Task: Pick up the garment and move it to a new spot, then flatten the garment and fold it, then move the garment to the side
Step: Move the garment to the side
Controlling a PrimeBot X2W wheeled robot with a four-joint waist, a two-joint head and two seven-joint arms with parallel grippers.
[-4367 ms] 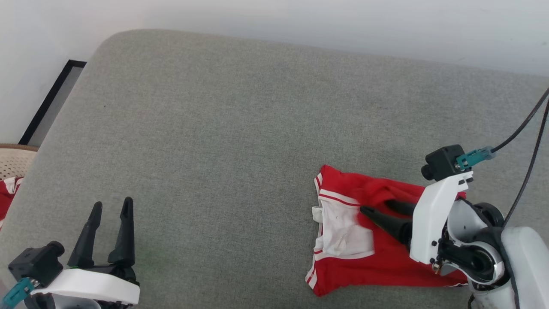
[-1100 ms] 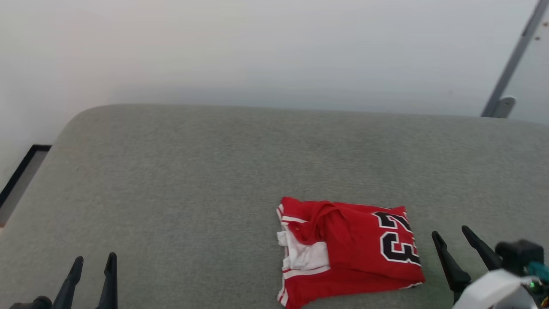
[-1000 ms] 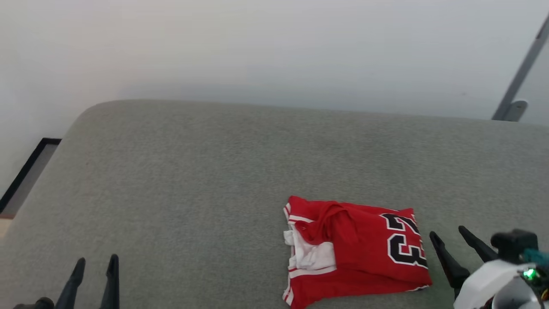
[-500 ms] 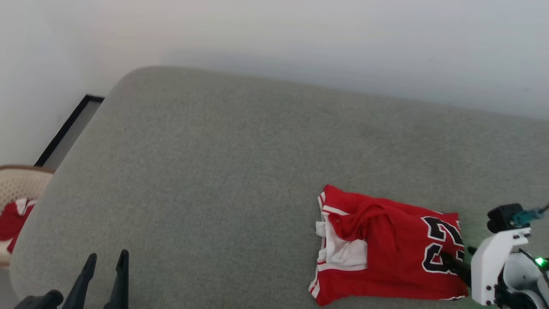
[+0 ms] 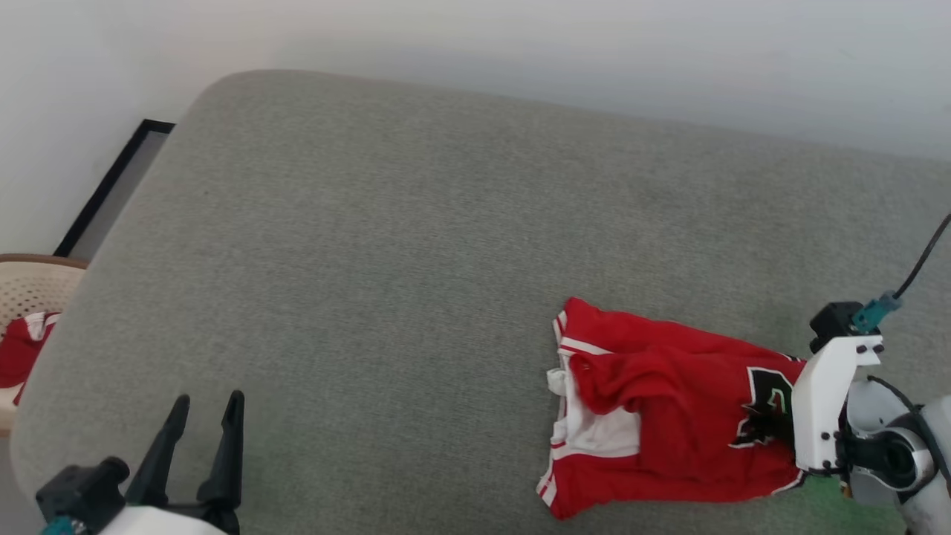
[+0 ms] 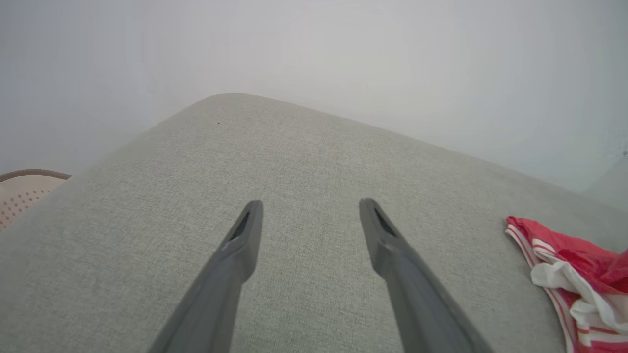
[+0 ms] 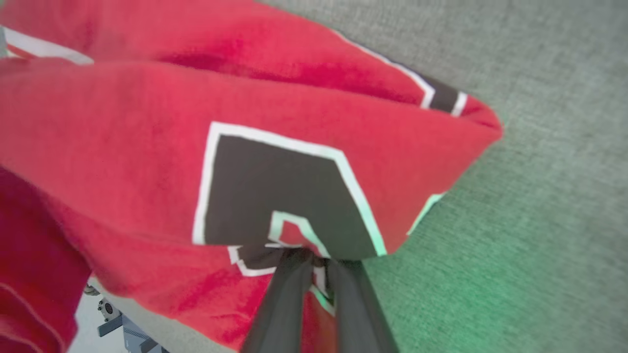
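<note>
The garment [image 5: 661, 416], a folded red jersey with white sleeve parts and black white-edged numbers, lies at the right of the grey cushion [image 5: 371, 260]. My right gripper [image 5: 769, 429] is shut on its right edge at the black number, and the cloth there is bunched up. In the right wrist view the two fingers [image 7: 289, 294] pinch the garment [image 7: 196, 147] at the number, with that edge still on the cushion. My left gripper [image 5: 206, 405] stands open at the lower left over bare cushion. The left wrist view shows this gripper [image 6: 309, 206] holding nothing, with the garment [image 6: 574, 279] far right.
A beige basket [image 5: 30, 290] with red and white cloth [image 5: 18, 345] in it sits past the cushion's left edge. A black-framed panel [image 5: 111, 186] lies on the floor beside it. A pale wall runs behind the cushion. A dark cable [image 5: 921, 260] trails from my right wrist.
My right gripper has come in onto the garment's right edge and shut on it, bunching the cloth at the number. The head camera has swung and tilted down. My left gripper stays open.
</note>
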